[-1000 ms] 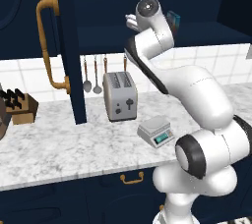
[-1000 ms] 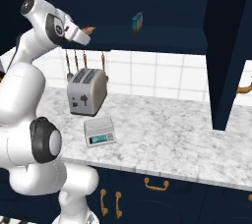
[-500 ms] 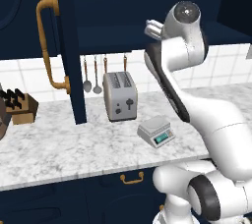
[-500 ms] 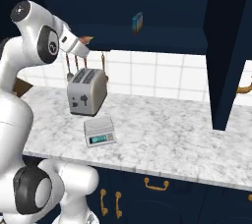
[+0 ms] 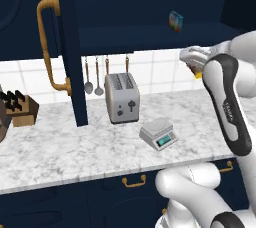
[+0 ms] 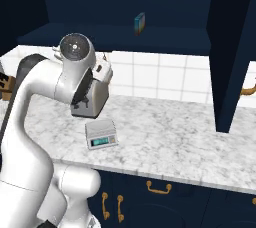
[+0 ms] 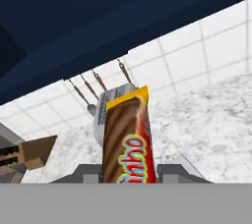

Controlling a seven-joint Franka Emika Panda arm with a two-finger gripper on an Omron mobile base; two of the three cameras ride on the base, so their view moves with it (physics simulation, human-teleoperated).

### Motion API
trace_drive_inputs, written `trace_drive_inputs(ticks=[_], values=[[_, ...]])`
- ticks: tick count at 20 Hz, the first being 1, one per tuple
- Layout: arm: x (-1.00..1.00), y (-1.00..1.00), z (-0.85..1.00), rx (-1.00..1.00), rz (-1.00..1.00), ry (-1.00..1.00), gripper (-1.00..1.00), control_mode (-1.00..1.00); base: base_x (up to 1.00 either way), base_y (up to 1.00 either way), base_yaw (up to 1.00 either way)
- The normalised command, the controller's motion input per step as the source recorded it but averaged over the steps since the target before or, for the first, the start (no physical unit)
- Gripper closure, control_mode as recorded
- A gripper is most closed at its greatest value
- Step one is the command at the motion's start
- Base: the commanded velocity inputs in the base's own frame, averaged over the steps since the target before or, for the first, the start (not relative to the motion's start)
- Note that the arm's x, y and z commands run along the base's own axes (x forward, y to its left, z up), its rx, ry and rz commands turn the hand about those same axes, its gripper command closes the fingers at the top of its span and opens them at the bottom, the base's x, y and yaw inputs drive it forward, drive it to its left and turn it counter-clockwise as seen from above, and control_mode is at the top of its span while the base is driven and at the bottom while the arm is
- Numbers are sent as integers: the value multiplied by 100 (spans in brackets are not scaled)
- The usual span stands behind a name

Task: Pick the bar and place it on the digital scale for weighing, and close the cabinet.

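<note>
Bar (image 7: 127, 139) clamped upright between the hand's (image 7: 129, 171) fingers

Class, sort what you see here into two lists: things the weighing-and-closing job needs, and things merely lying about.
Job:
- bar, clamped in the end effector
- digital scale, top bare
- cabinet, door open

Lying about:
- toaster
- blue box on the cabinet shelf
- hanging utensils
- knife block

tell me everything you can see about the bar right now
The bar is slim and rectangular, in a glossy red wrapper with a yellow edge, a brown chocolate picture and yellow lettering. It is clamped between the gripper fingers, its far end sticking out past them, held in the air above the marble counter, touching nothing else.
</note>
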Motion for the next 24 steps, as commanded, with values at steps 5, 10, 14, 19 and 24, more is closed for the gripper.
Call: trace_drive_inputs(ticks=[5,10,14,19,24], values=[[-5,-25,-64,5,55,0,100,-100,0,0,0],[13,-2,-71,0,50,8,100,-100,0,0,0],[66,14,-82,-3,22,21,100,-100,0,0,0],[39,3,-81,-3,14,1,100,-100,0,0,0],[31,33,-57,-2,6,0,100,-100,0,0,0]])
